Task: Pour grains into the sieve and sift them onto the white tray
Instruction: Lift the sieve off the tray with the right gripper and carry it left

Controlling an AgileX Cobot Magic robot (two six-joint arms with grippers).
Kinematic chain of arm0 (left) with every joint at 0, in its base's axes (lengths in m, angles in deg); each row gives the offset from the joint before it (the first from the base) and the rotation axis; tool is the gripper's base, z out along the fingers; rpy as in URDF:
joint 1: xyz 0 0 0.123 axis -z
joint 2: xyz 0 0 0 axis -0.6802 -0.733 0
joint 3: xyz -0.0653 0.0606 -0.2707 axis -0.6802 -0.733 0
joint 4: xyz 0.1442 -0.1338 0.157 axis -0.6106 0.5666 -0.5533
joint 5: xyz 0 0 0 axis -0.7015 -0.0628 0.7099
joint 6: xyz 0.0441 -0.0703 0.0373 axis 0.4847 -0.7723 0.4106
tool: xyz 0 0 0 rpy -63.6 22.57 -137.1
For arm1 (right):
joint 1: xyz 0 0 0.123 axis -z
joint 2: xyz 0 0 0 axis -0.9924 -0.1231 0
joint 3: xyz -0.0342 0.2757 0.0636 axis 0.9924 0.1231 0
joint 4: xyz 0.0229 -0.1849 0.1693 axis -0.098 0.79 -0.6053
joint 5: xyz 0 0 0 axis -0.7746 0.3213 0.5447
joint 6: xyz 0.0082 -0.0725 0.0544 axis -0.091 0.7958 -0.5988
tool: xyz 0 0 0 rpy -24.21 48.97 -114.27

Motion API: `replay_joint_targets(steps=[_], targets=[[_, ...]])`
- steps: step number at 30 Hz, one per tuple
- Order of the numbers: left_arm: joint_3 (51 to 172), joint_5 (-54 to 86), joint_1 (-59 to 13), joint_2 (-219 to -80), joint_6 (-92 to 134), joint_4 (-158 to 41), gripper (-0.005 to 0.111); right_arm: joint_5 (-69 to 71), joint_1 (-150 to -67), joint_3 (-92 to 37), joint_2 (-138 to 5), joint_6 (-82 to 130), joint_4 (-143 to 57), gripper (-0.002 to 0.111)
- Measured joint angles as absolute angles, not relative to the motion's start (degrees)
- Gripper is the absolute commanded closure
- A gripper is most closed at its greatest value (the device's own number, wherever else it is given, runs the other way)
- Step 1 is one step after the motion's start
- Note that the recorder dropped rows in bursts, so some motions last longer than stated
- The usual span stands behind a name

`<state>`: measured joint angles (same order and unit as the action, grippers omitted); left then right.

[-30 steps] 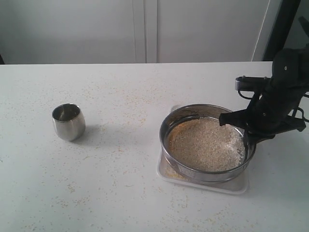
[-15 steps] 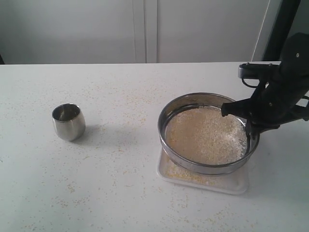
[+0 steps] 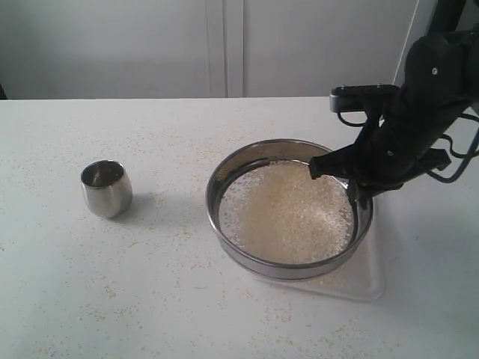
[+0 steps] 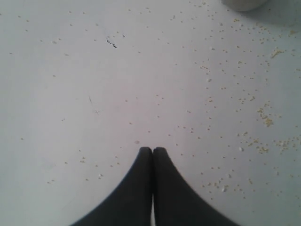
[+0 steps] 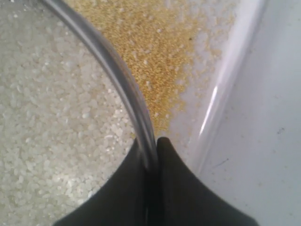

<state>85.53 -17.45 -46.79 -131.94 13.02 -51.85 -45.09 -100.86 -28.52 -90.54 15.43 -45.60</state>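
Two grippers. Left gripper (image 4: 152,150) pinched together, empty, above speckled white table (image 4: 84,84). Small rounded steel cup (image 3: 106,188) stands at 9 o'clock of wide round steel mesh sieve (image 3: 254,262), well apart. Whitish rice-like grains (image 3: 288,213) fill sieve; flat white rectangular tray (image 3: 370,280) beneath shows at 5 o'clock, fine yellow bits (image 5: 155,61) on it. Right gripper (image 5: 150,142) clamps sieve rim at 3 o'clock.

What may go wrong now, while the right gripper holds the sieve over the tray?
1. The sieve reaches past the white tray on the exterior view's left, so fine grains may fall onto the table.
2. The right gripper pinches only the thin rim; the loaded sieve might tilt or slip.
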Motion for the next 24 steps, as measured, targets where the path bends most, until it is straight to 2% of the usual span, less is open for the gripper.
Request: replay_joint_targets(steps=[12, 24], targets=[[85.5, -17.4, -46.8, -131.9, 13.0, -51.9, 0.107, -45.2, -110.9, -30.7, -91.4, 15.4, -46.1, 0.108], [85.5, -17.4, -46.8, -131.9, 13.0, -51.9, 0.107, -45.1, -119.0, -36.6, -98.9, 16.8, -46.3, 0.108]])
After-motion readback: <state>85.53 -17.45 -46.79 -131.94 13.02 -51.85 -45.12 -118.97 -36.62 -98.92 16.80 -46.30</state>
